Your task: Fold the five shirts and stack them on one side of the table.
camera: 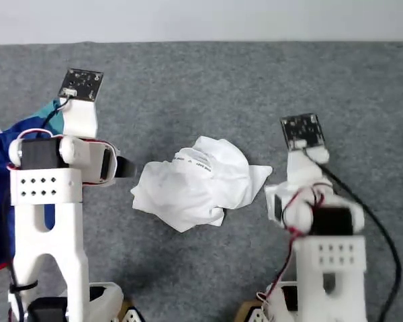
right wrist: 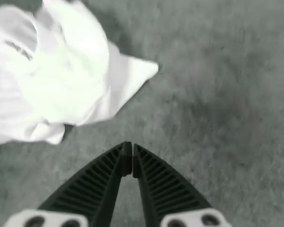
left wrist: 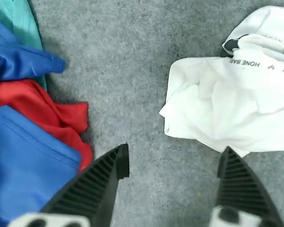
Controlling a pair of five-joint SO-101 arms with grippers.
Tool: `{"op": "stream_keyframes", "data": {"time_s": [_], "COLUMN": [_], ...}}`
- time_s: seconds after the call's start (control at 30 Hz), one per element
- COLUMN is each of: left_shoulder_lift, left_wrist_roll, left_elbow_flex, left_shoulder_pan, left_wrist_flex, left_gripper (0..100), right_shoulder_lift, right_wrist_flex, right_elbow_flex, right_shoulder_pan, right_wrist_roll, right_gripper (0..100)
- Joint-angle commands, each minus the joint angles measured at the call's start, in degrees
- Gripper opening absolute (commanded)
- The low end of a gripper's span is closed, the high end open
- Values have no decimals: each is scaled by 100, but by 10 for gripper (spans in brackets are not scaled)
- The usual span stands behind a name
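Beneath both jaws: grey table (camera: 208,80). Crumpled white shirt (camera: 195,184) lies ahead of left gripper (left wrist: 175,161), beyond one wide-open jaw, untouched. Heap (left wrist: 23,175) of blue, red, teal shirts beside other jaw. Right gripper (right wrist: 131,151) jaws pressed closed, empty, white shirt just ahead, apart.

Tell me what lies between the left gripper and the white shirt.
Bare grey table separates the left gripper from the white shirt, per the left wrist view.
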Motion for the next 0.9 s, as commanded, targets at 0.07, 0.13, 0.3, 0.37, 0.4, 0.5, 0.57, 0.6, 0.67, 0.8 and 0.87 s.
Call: {"op": "stream_keyframes", "data": {"time_s": [0.07, 0.13, 0.3, 0.37, 0.4, 0.5, 0.57, 0.6, 0.67, 0.8, 0.87], "left_shoulder_lift": [-141, -141, -141, -141, -141, -141, -141, -141, -141, -158, -176], "left_wrist_roll": [9, 9, 9, 9, 9, 9, 9, 0, 0, -18, -26], "left_elbow_flex": [-22, -22, -22, -13, -13, 57, 189, 268, 418, 787, 892], "left_shoulder_pan": [-9, -26, -554, -738, -782, -818, -818, -818, -818, -818, -818], "left_wrist_flex": [-105, 0, 53, 53, 53, 26, 18, 9, -35, -334, -431], "left_gripper": [294, 284, 224, 221, 221, 221, 221, 221, 221, 221, 221], "right_shoulder_lift": [848, 1077, 1780, 2141, 2334, 2932, 3327, 3538, 3987, 4804, 5130], "right_wrist_flex": [163, 127, -233, -347, -356, -330, -338, -356, -365, -338, -338], "right_elbow_flex": [-712, -730, -809, -993, -1169, -1749, -2092, -2259, -2585, -3218, -3508], "right_shoulder_pan": [-374, -760, -1560, -1648, -1648, -1622, -1622, -1622, -1622, -1516, -1508], "right_wrist_roll": [615, 967, 1371, 1371, 1371, 1371, 1371, 1371, 1371, 1371, 1371], "right_gripper": [11, 11, 20, 62, 95, 192, 224, 224, 224, 224, 224]}}
